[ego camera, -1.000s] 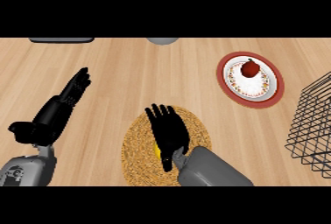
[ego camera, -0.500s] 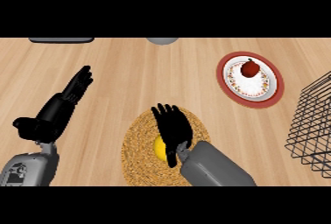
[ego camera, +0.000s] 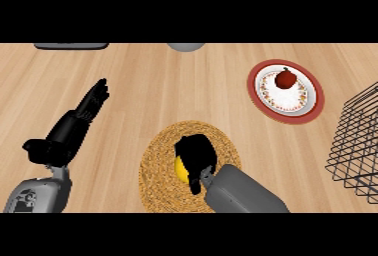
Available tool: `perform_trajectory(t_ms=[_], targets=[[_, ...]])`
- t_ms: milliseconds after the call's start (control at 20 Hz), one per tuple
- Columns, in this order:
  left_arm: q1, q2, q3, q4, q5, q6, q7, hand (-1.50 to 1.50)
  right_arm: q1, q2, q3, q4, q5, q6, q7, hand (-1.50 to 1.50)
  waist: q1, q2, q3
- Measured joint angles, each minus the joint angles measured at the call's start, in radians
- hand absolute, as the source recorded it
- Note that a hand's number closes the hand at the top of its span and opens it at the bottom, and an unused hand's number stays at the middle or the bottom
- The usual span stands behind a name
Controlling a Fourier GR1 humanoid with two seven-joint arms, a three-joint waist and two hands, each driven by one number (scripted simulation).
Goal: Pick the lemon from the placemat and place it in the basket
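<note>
the right hand (ego camera: 196,154) is now curling down over the lemon (ego camera: 180,169); a moment ago its fingers were sticking out straight. the lemon is still sitting on the placemat (ego camera: 159,165), and only a bit of yellow is peeking out at the hand's left side. the placemat is round, brown and rough like woven straw. the left hand (ego camera: 80,120) is resting over the wooden counter (ego camera: 184,85) with fingers straight, just like before. the basket (ego camera: 360,145) is made of thin black wire and is standing at the right edge. a round red plate (ego camera: 314,107) with a white middle is holding a small dark red fruit (ego camera: 286,78).
</note>
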Motion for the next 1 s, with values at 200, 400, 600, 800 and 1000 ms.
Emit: perform_trajectory(t_ms=[200,400,600,800,1000], targets=[[-0.005,0.001,0.012,0.007,-0.002,-0.005,-0.006,0.00,-0.014,0.000,0.029,0.013,0.021,0.005,-0.015,1.50,0.000,-0.001,0.000],[0.001,-0.004,0.013,0.005,-0.006,-0.008,-0.011,0.00,-0.001,-0.006,0.060,-0.009,0.079,-0.016,-0.028,1.50,-0.003,-0.002,0.000],[0.022,0.010,0.037,0.002,0.001,-0.007,-0.012,0.00,0.128,-0.086,0.023,-0.124,0.116,-0.129,0.067,1.50,-0.032,-0.012,0.003],[0.038,0.020,0.057,-0.005,0.010,-0.006,-0.010,0.00,0.285,-0.176,-0.026,-0.250,0.161,-0.271,0.172,1.50,-0.058,-0.017,0.002],[0.052,0.014,0.052,-0.006,0.005,-0.007,-0.026,0.00,0.446,-0.266,-0.040,-0.465,0.204,-0.359,0.248,1.50,-0.053,-0.010,0.000]])
